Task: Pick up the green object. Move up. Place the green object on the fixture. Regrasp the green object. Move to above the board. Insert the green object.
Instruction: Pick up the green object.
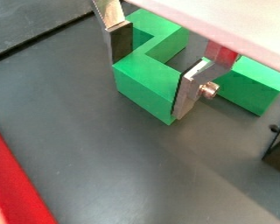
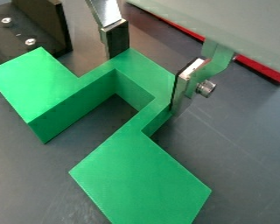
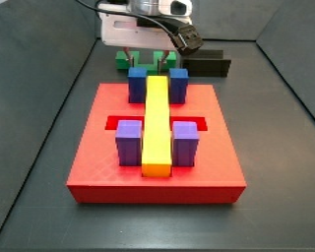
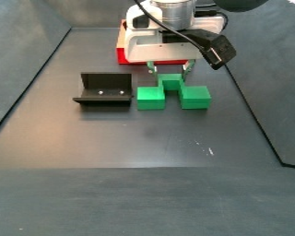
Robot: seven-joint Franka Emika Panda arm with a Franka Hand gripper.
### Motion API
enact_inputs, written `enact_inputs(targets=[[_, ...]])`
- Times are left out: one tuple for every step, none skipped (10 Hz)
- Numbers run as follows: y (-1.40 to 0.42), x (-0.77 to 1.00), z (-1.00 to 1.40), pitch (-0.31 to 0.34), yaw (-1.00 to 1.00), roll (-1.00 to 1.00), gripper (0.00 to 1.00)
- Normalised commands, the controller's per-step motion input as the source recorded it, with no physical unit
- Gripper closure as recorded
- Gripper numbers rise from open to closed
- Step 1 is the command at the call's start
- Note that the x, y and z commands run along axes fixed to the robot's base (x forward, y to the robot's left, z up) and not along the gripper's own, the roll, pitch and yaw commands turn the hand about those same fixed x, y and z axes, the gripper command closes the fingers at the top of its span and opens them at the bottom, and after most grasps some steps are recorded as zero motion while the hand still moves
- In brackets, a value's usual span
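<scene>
The green object [image 4: 172, 93] lies on the dark floor beside the fixture [image 4: 103, 89], a dark L-shaped bracket. It is U shaped, with two square ends and a notch. My gripper [image 4: 169, 74] is low over it. In both wrist views the fingers stand on either side of the middle part that joins the two square ends. The pads appear pressed on the green faces. In a side view the piece [image 3: 126, 65] is partly hidden behind the board's blue blocks.
The red board carries blue and purple blocks and a long yellow bar [image 3: 157, 123]. It lies just behind the gripper [image 4: 133, 41]. Its red edge shows in both wrist views [image 1: 14, 188] [image 2: 254, 66]. The fixture is close beside the piece [image 2: 31, 31].
</scene>
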Motion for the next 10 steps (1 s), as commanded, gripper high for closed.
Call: enact_inputs(targets=[[0.0,0.0,0.0,0.0,0.0,0.0,1.0],[0.0,0.0,0.0,0.0,0.0,0.0,1.0],[0.0,0.0,0.0,0.0,0.0,0.0,1.0],[0.0,0.0,0.0,0.0,0.0,0.0,1.0],[0.0,0.0,0.0,0.0,0.0,0.0,1.0],[0.0,0.0,0.0,0.0,0.0,0.0,1.0],[0.0,0.0,0.0,0.0,0.0,0.0,1.0],[0.0,0.0,0.0,0.0,0.0,0.0,1.0],[0.0,0.0,0.0,0.0,0.0,0.0,1.0],[0.0,0.0,0.0,0.0,0.0,0.0,1.0]])
